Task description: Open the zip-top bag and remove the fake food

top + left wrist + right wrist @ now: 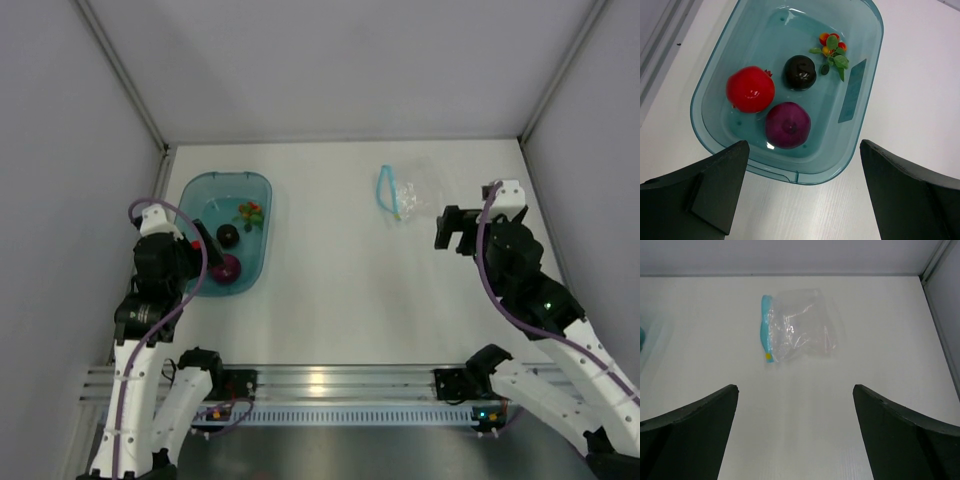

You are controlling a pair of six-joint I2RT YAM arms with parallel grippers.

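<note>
Two wide-spread pairs: left fingers (700,195) above fake food (787,125), right fingers (685,430) facing zip-top bag (800,325).

White table (340,290) carries tub (225,188) (teal) and zip-top bag (410,195).

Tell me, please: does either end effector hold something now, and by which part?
Nothing is held. The left end effector is open over the teal tub; the right end effector is open, apart from the zip-top bag.

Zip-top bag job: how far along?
Done: small clear crinkly zip-top bag looks empty on the table; red ball, purple-black piece, magenta piece and green-orange sprig sit in the translucent teal tub. In hand: nothing; left gripper and right gripper open. Left: apparently nothing.
</note>
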